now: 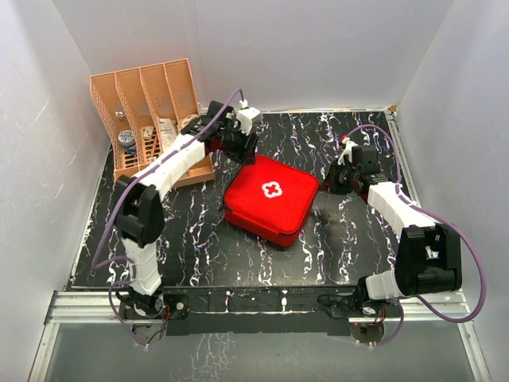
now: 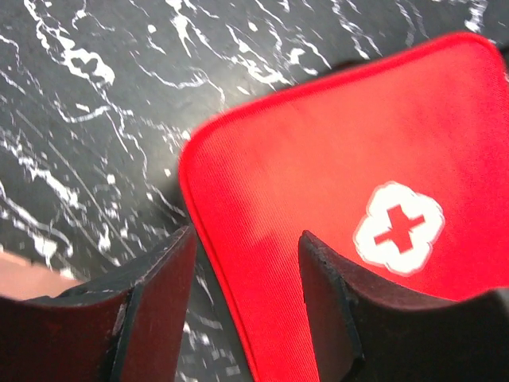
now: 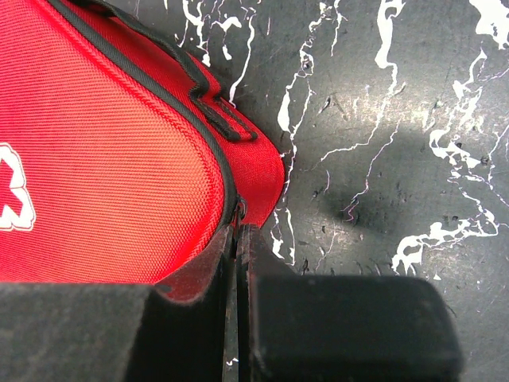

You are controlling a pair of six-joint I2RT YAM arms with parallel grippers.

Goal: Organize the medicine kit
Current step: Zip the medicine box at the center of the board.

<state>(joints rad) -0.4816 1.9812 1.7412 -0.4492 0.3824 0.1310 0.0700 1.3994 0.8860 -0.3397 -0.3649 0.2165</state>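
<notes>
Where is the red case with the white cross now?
In the overhead view the red case lies closed on the table between the left gripper and right gripper, the orange rack behind it to the left.

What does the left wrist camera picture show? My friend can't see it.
A red medicine kit with a white-and-red cross badge lies on a black, white-veined table. At the bottom, the left claw is open, with one dark finger over the table and the other over the kit's edge.
</notes>
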